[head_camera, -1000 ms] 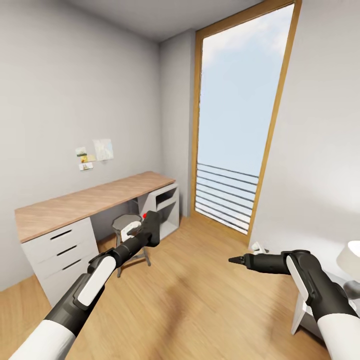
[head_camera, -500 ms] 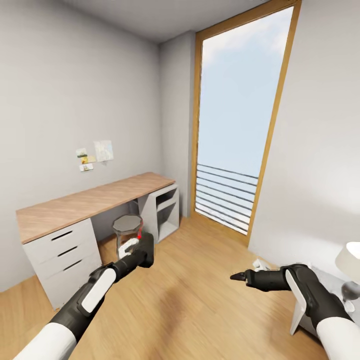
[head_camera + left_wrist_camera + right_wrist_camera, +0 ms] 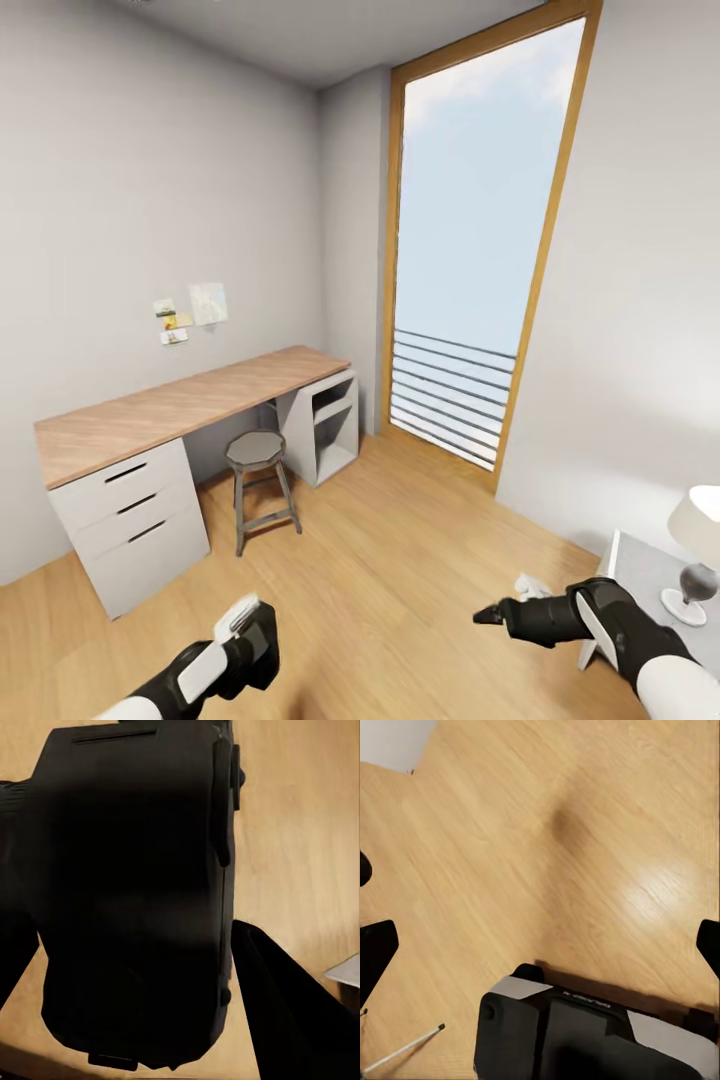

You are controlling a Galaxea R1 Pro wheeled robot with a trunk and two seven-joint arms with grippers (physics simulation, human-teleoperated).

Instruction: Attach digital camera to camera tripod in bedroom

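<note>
I've got the chunky black digital camera (image 3: 135, 892) clamped in my left tool (image 3: 245, 640), right tool (image 3: 487, 614) looks open and empty, still in the wooden-topped counter (image 3: 170, 410) room, so tripod mounting remains.

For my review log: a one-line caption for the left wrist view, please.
Left claw shut on the digital camera, its black body seen close up, over a light wood floor.

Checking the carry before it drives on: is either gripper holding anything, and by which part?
The left gripper clamps the digital camera across its body. The right gripper holds nothing.
</note>
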